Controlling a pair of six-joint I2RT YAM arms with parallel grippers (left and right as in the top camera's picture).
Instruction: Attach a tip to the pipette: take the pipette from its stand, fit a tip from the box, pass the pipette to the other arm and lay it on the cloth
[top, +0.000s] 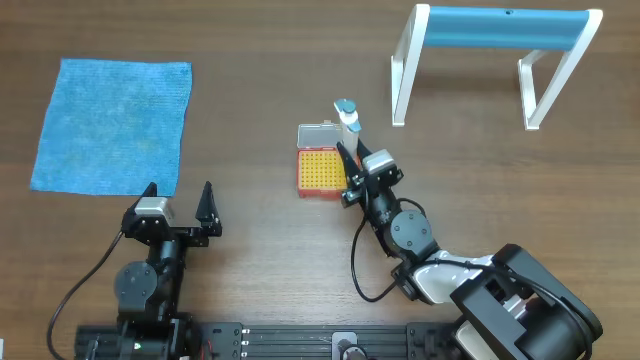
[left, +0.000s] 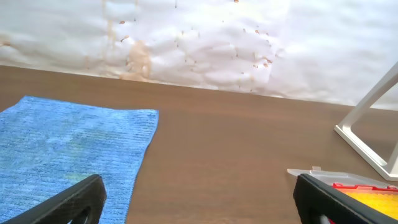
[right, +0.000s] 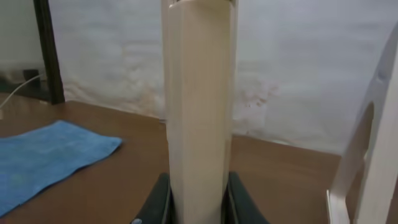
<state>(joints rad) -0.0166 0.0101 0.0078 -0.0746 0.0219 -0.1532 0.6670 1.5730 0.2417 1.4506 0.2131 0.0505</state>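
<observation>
- By the box (top: 320, 172), the pipette (right: 199, 112) is being gripped upright by the right fingers (right: 160, 198), likely for tip seating.
- Near the cloth (top: 112, 125), the left fingers (top: 207, 200) are being held apart, empty, probably awaiting handover.

Black jointed arms (top: 410, 232), looping black cables (top: 353, 265)

Cloth (top: 112, 127) is bright blue with a fine ribbed weave, paler in patches. Bench (top: 260, 260) is dark brown wood grain. The stand (top: 500, 28) has white legs and a blue top bar. Tip box (top: 320, 172) is red with a yellow dotted grid and a clear lid. Pipette (right: 199, 124) is cream-white with a pale blue cap. Left gripper (top: 178, 195) and right gripper (top: 352, 160) are black. The wall (left: 205, 37) is white with brownish stains.
</observation>
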